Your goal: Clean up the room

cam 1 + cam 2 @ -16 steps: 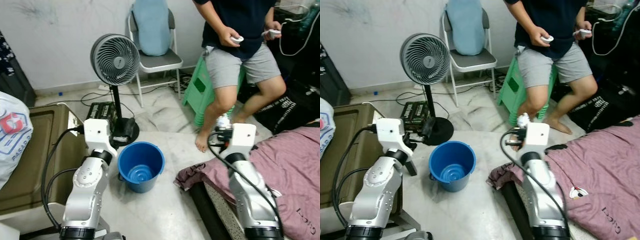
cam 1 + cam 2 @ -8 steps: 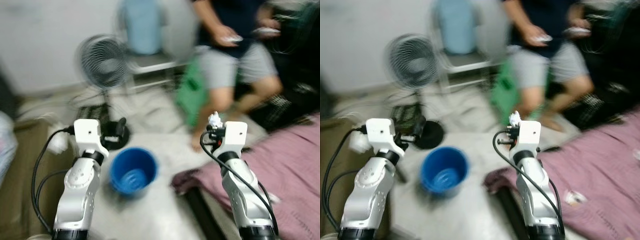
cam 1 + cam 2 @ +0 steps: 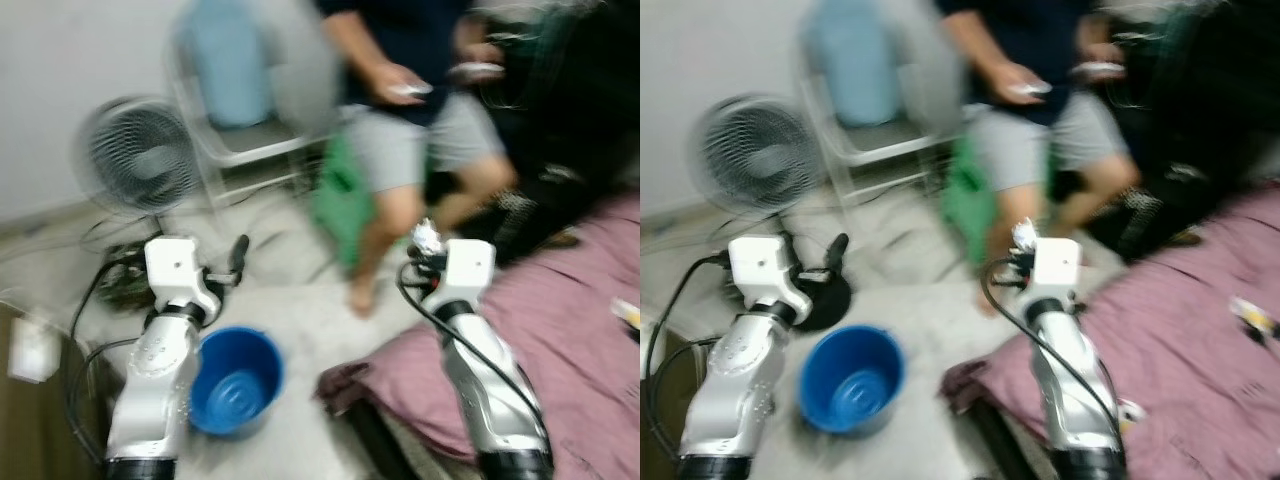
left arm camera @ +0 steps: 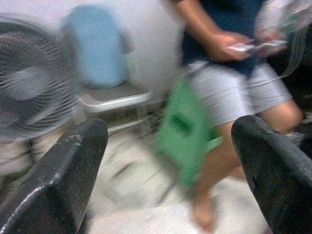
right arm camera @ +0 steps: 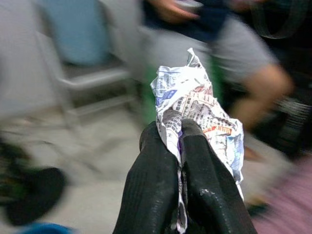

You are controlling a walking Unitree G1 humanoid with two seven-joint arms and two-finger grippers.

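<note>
Pale floor [image 3: 300, 300] runs under the robot, the head views smeared with blur. Nearest, on the right, a maroon bedcover [image 3: 560, 330] spills off the bed toward the floor; on the left, low and close, stands a blue bucket [image 3: 232, 380], open and seemingly empty. Above the bucket's left side the left gripper [image 4: 170, 161] hangs with its fingers spread wide, holding nothing. The right gripper [image 5: 181, 146], raised near the bed's edge, is pinched tight on a crumpled paper wad [image 5: 195, 105], printed and white, which sticks up past the fingertips. Farther off sit a standing fan [image 3: 135, 160] at left, a folding chair [image 3: 240, 140] with a light blue cushion behind it, and a person [image 3: 410, 90] seated on a green stool [image 3: 335, 200], holding small controllers. By my reading, the step in hand is carrying the paper to the bucket as trash. The next move calls for swinging the right gripper leftward until the wad is over the bucket's mouth, then parting the fingers.
</note>
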